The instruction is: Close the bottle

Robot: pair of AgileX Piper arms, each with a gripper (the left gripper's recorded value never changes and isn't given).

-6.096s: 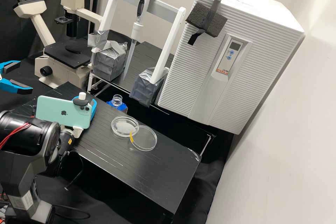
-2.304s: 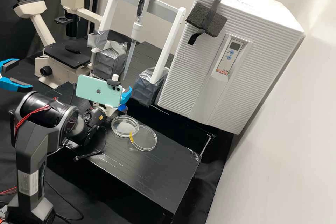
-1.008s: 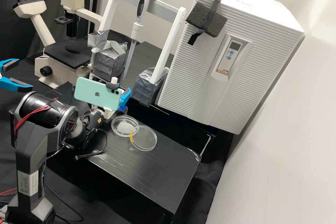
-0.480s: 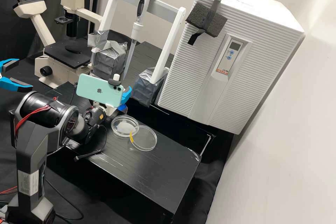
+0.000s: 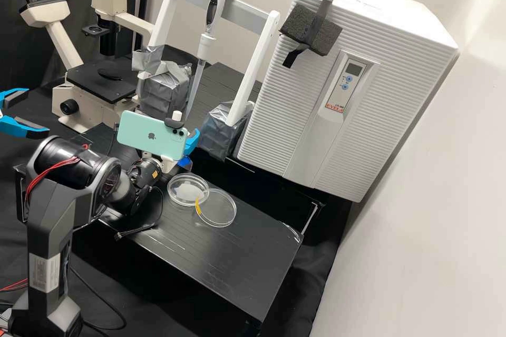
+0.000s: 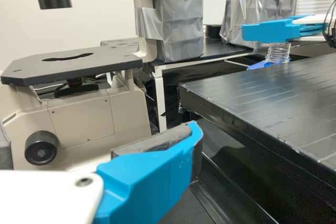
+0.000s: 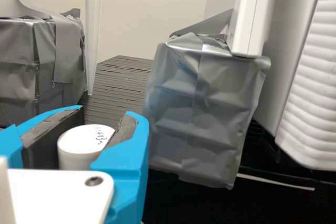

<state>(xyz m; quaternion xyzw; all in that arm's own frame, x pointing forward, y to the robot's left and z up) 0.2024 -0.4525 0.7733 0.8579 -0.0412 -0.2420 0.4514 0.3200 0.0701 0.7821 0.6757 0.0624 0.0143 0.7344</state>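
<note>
My right gripper (image 7: 92, 125) is shut on a white cap (image 7: 83, 145), which sits upright between the blue fingers. Seen from the left wrist, that same gripper (image 6: 273, 29) hangs just above the clear neck of the bottle (image 6: 277, 53), behind the black platform's far edge. I cannot tell whether the cap touches the neck. From above, the right gripper (image 5: 188, 147) and its mint-green phone mount cover the bottle. At the far left edge my left gripper (image 5: 15, 113) stands open beside the microscope, holding nothing.
Two clear petri dishes (image 5: 187, 189) (image 5: 217, 208) lie on the raised black platform (image 5: 237, 258) close to the right gripper. A pipette stand (image 5: 221, 5) with taped grey weights (image 5: 219, 129) rises just behind. The microscope (image 5: 84, 89) stands at back left, a white ribbed unit (image 5: 342, 84) at right.
The right arm carried the cap from the platform's left corner back to above the bottle. During the last second it only shifted slightly. The left gripper has stayed put.
</note>
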